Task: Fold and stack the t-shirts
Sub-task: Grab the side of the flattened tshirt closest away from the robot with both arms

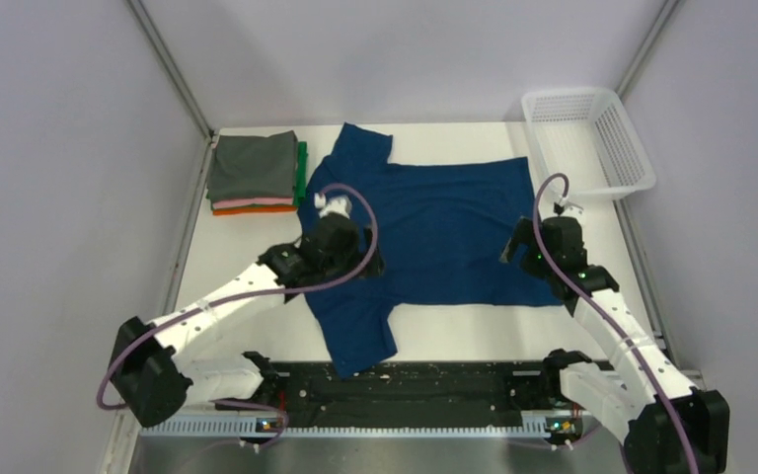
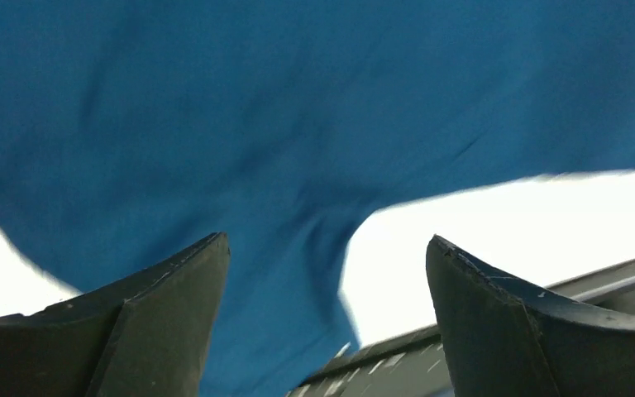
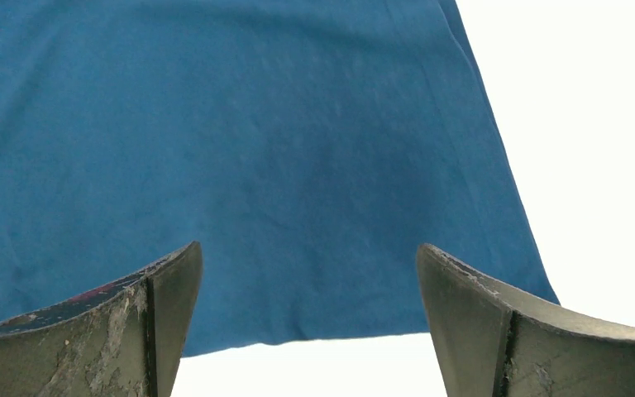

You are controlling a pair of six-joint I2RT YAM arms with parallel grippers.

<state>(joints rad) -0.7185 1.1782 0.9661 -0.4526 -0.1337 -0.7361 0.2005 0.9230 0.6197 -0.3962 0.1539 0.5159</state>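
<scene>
- Your navy t-shirt (image 1: 434,232) lies spread flat on the tabletop (image 1: 454,341), collar to the left and hem to the right. No print shows, so it's probably face down for folding.
- Your left jaws are wide open and empty, low over the cloth near the near sleeve.
- Your right jaws are also wide open and hold nothing, over the cloth by the hem.
- Both sit in from the near edge, likely to pinch it and fold it away.
- The folded stack (image 1: 254,173) waits far left.

White table (image 1: 464,331), grey walls (image 1: 59,148) — even light
</scene>
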